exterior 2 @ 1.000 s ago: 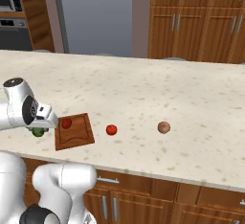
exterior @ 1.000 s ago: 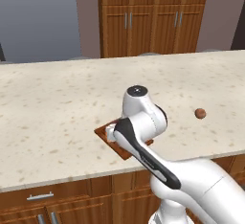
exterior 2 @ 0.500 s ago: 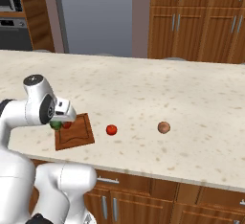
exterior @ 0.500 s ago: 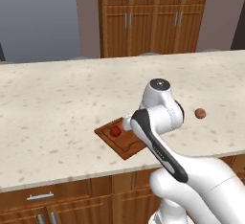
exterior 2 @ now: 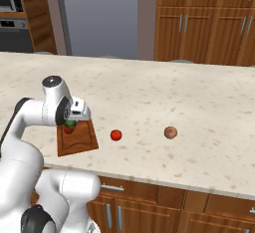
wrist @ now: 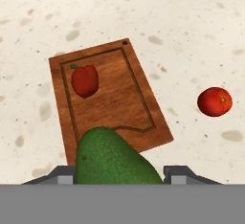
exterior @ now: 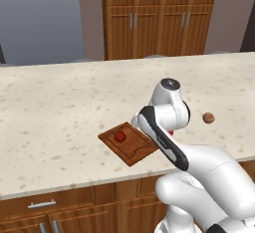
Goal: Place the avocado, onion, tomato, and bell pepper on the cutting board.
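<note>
The pincer point(wrist: 117, 177) has its two dark tips clamped on the avocado point(wrist: 115, 161), one at either flank, and hangs above the near end of the cutting board point(wrist: 117, 98) with the fruit under it. That avocado is a dark green, pebbly oval; I'd judge it light, firm enough to take a squeeze, and its rough skin should keep it from slipping, though the rounded shape could roll once set down. Across the widest part of its belly, as it is held now, looks the safest hold. On the board, up in the far corner inside the groove, lies the bell pepper point(wrist: 84, 80), red with a little green stem, well clear of the avocado's likely landing spot. Off the board to one side, on the speckled counter point(wrist: 191, 22), sits the tomato point(wrist: 215, 101), smooth, bright and probably the most slippery and easily bruised of the lot; a gentle grip around its middle would suit it. From the right base view the onion point(exterior 2: 170, 132) rests farther along the counter beyond the tomato, dull brown, dry and hard by the look of it. So one piece is on the board, one is over it, and two wait on the stone, with wooden cabinets point(exterior 2: 209, 20) standing behind.
</note>
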